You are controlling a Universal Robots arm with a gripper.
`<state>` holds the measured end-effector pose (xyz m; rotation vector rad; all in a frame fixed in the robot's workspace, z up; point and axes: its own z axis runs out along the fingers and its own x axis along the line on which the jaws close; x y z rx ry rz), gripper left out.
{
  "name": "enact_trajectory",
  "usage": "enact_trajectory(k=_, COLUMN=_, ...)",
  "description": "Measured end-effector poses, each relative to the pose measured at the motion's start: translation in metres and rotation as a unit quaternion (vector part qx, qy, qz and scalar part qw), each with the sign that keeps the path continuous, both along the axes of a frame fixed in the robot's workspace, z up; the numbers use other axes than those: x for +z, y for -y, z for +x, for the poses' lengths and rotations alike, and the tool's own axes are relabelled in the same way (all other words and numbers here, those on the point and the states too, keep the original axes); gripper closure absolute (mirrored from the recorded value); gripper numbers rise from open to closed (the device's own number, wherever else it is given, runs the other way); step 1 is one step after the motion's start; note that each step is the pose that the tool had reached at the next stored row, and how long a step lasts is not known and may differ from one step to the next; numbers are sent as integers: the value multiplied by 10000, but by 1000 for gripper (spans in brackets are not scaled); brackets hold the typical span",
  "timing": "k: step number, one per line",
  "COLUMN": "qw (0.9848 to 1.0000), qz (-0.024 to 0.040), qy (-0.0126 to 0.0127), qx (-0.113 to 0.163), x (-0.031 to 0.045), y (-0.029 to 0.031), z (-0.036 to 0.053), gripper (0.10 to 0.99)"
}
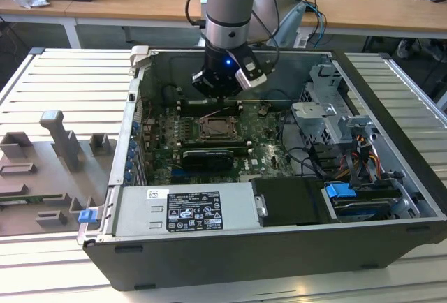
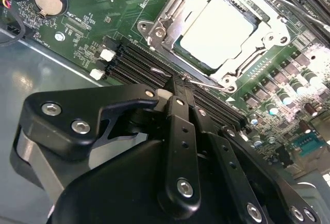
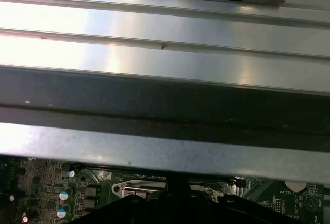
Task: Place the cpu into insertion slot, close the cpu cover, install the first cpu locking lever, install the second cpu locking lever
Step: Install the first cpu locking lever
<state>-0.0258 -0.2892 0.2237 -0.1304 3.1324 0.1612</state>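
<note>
The pale silvery square cpu (image 2: 216, 32) is seated under the silvery metal-frame cpu cover (image 2: 170, 15); the black gripper (image 2: 178, 87) is seen clenched, its fingertips hiding part of a thin wire lever (image 2: 203, 83).

pale silvery cpu (image 2: 216, 33), silvery cpu cover (image 2: 170, 25), green circuit board (image 2: 103, 7), black gripper (image 2: 178, 87).

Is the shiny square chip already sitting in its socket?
Yes, in the second wrist view the cpu lies inside the insertion slot, under the cpu cover.
</note>
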Motion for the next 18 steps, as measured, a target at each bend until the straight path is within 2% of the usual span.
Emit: enact_trajectory(k=18, qw=10000, qz=-3, qy=0, qx=0, x=-150, y=-7, z=92, gripper=980)
